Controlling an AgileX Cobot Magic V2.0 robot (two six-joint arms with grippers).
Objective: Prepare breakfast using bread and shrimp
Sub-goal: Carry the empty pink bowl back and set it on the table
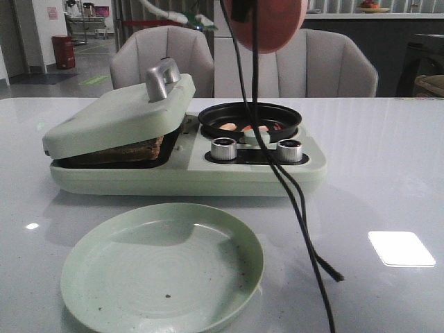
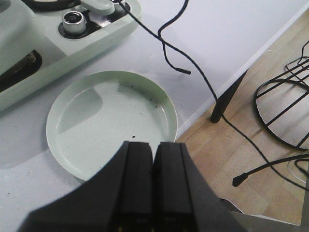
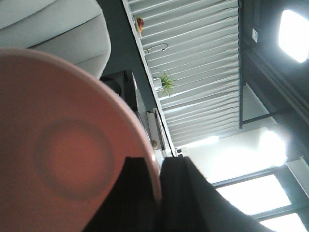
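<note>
The bread [image 1: 130, 150] lies in the pale green breakfast maker [image 1: 187, 173], under its half-lowered lid [image 1: 118, 114]. Small pink-orange shrimp [image 1: 229, 127] lie in the black round pan [image 1: 250, 115] on the maker's right side. High above the pan my right gripper [image 3: 158, 166] is shut on the rim of a pink bowl [image 3: 63, 154], which is tipped on edge [image 1: 274, 24]. My left gripper [image 2: 154, 147] is shut on nothing. It hovers over the near rim of the empty pale green plate [image 2: 111, 121], which sits in front of the maker [image 1: 163, 270].
Two silver knobs [image 1: 224, 148] [image 1: 290, 150] face me on the maker. Black cables [image 1: 291, 201] hang past the pan and trail over the white table. The table edge [image 2: 231, 79] runs close to the green plate. Two grey chairs [image 1: 163, 59] stand behind.
</note>
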